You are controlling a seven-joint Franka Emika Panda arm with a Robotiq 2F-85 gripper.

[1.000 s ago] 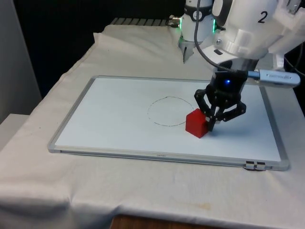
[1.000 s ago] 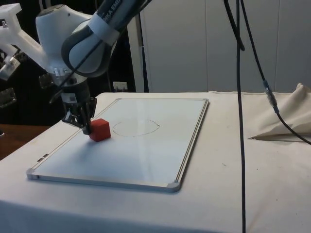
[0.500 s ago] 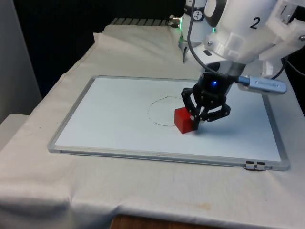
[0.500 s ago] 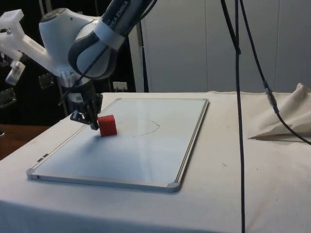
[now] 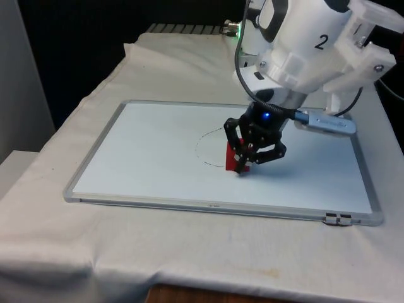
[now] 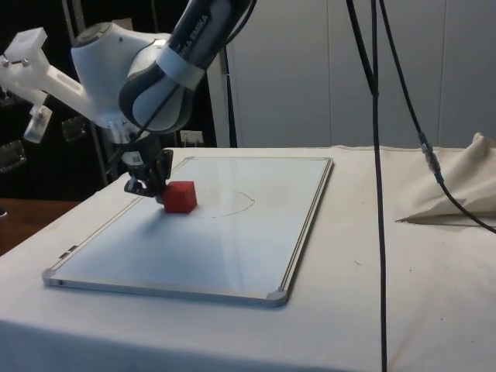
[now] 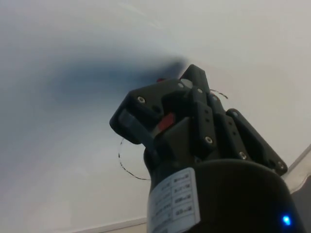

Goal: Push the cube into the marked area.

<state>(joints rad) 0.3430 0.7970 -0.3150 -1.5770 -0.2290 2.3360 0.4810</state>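
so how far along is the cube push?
Done: the claw is down on the whiteboard, pressed against the cube. In hand: the cube sits at the edge of the drawn circle, on the front view's right side of it, straddling the line rather than inside. Left: push it further towards the front view's left until it is fully within the circle.

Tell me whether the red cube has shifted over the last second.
Yes. The red cube slid toward the front view's left, now on the drawn circle's edge, pushed by the claw.

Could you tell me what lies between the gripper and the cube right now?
Nothing: in the side view the gripper is pressed against the cube, with no gap between them. The front view agrees, with the gripper partly covering the cube.
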